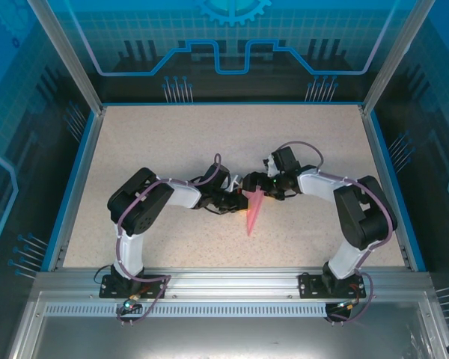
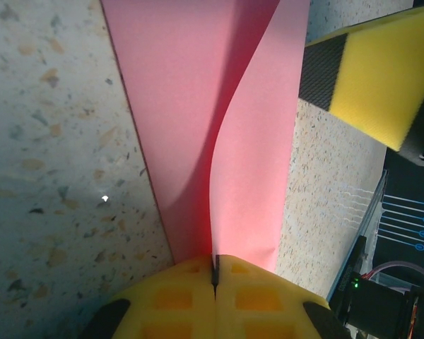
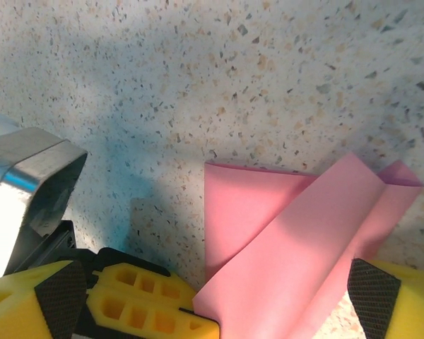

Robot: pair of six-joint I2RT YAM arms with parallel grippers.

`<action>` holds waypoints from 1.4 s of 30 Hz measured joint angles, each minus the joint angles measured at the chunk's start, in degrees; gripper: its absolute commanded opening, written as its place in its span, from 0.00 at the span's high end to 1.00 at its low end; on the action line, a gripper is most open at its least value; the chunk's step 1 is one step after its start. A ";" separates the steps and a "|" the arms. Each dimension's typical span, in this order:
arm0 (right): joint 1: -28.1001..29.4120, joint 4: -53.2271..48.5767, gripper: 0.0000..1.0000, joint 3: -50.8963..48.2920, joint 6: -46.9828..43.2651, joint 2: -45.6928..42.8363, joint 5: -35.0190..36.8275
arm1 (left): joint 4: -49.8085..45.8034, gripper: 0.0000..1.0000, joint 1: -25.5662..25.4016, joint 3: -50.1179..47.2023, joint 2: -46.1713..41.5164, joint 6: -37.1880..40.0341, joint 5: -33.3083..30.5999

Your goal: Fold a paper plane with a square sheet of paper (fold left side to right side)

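Here's the stage: a speckled beige tabletop [image 1: 209, 142] edged by a blue rim [image 1: 232, 104], an aluminium rail [image 1: 232, 278] carrying both arm bases at 6 o'clock, and glowing blue enclosure walls [image 1: 232, 45] printed with circuit-style lines all around. Dead centre sits the paper plane [image 1: 253, 213], a slim salmon-pink dart. Its long axis runs nearly 12 to 6 in the top view, with the sharp nose aimed at about 6 o'clock, leaning a touch toward 7, and the wider tail up at 12. In from 9 o'clock comes the left gripper [image 1: 238, 200], and its wrist camera tells the story: the yellow pads [image 2: 261, 300] are pressed tight together, pinching the paper plane where two pink layers meet, one layer flat on the table and the other curling upward. From 3 o'clock, the right gripper [image 1: 266, 187] stands spread wide. In its own wrist view the folded pink flaps lie between its two yellow fingers [image 3: 148, 311], one at each lower corner, with no squeeze on the paper.
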 measured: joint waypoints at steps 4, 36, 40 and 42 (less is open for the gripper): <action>-1.66 -0.09 0.01 -0.44 -0.42 -3.58 0.17 | 0.00 1.00 0.00 0.00 0.00 -0.02 0.00; -2.56 2.23 0.78 -6.10 0.04 -7.23 -4.28 | -1.49 1.00 -0.33 1.46 0.74 0.00 -0.02; -1.60 3.02 0.81 -6.10 0.24 -4.72 -4.31 | -1.95 1.00 -0.33 1.70 0.74 0.02 -0.04; -1.07 3.26 0.83 -6.05 0.28 -3.34 -4.28 | -2.12 1.00 -0.33 1.77 0.74 0.02 -0.09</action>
